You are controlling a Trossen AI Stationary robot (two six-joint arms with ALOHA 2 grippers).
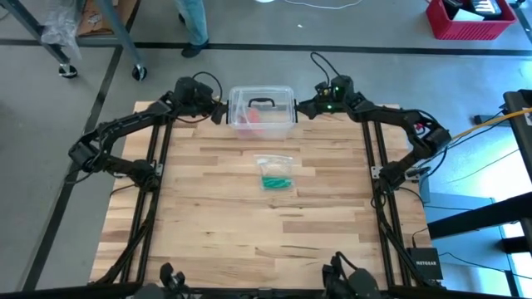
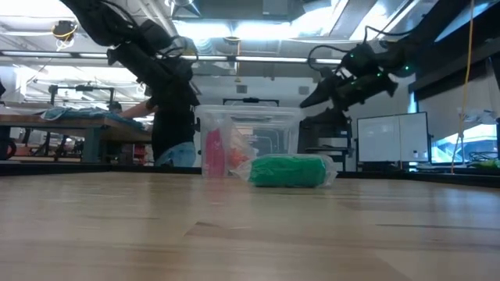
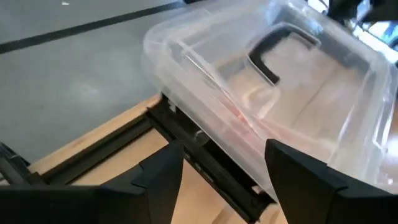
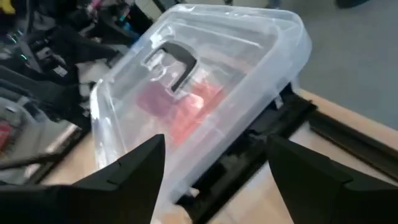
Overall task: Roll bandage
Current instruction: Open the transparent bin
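A: So, which step? Both grippers, left gripper [image 3: 217,177] and right gripper [image 4: 214,174], flank the clear plastic box with a black handle [image 1: 262,110], jaws wide, empty.

B: Barely begun (judging). The soft green cloth bandage [image 1: 275,181] lies mid-table in its clear wrapper [image 1: 273,161]; next, reach it.

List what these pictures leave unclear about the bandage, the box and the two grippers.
- Bandage: in the high view too small to tell rolled from folded; in the low view the clear wrapper blurs its surface.
- Clear box: pink and red contents are blurred by the lid in both wrist views.
- Left gripper and right gripper: both open beside the box; contact with its walls is cut off by the picture edges.
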